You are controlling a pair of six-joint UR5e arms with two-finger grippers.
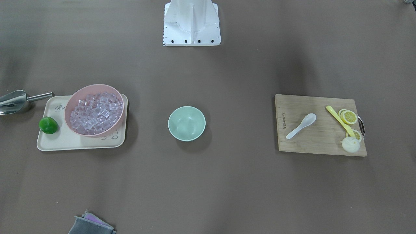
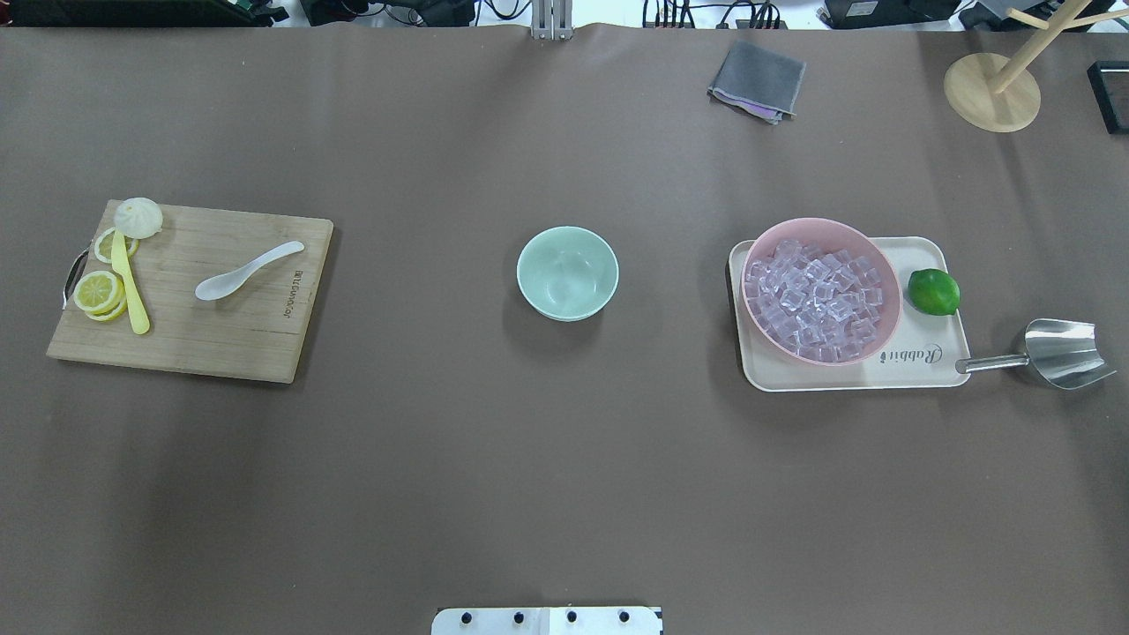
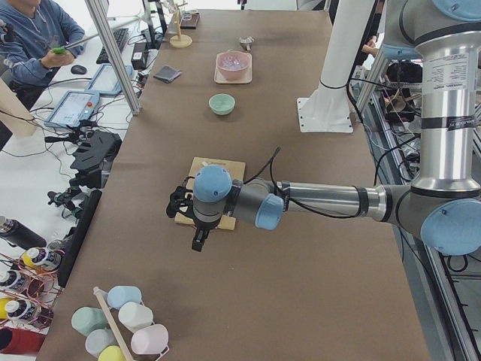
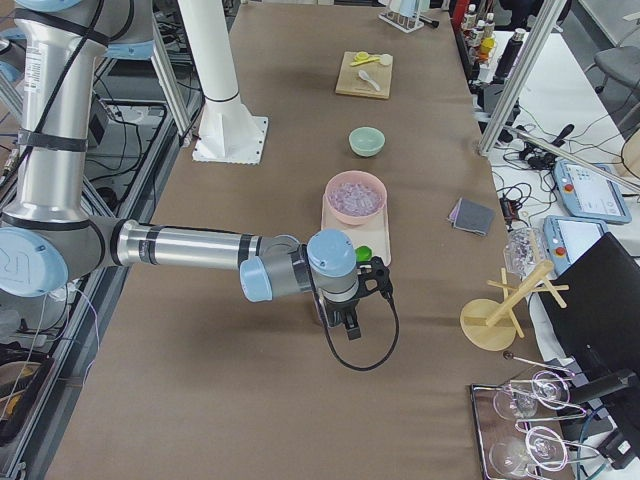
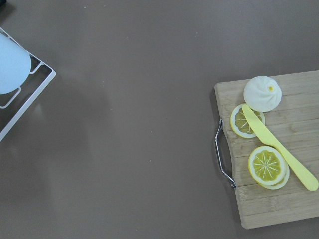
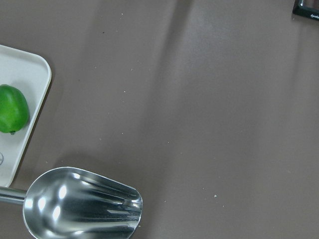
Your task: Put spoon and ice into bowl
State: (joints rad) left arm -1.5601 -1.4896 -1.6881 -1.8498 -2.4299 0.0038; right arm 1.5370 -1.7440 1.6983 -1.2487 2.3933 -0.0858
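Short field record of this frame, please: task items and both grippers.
bowl: small round mint-green bowl, empty, table centre
spoon: white ceramic soup spoon lying on wooden cutting board
ice: clear cubes heaped in pink bowl on cream tray
left gripper: raised by board's end; opening unclear
right gripper: raised near steel scoop; opening unclear
progress: nothing in bowl yet

The bowl [image 2: 567,273] sits roughly midway between spoon [image 2: 249,271] on board [image 2: 229,331] and ice [image 2: 816,295].

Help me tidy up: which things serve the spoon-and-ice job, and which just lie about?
Job: spoon, ice, bowl; maybe scoop, for ice.
Lying about: board, lemon slices, yellow knife, bun, lime, tray, pink bowl, cloth.
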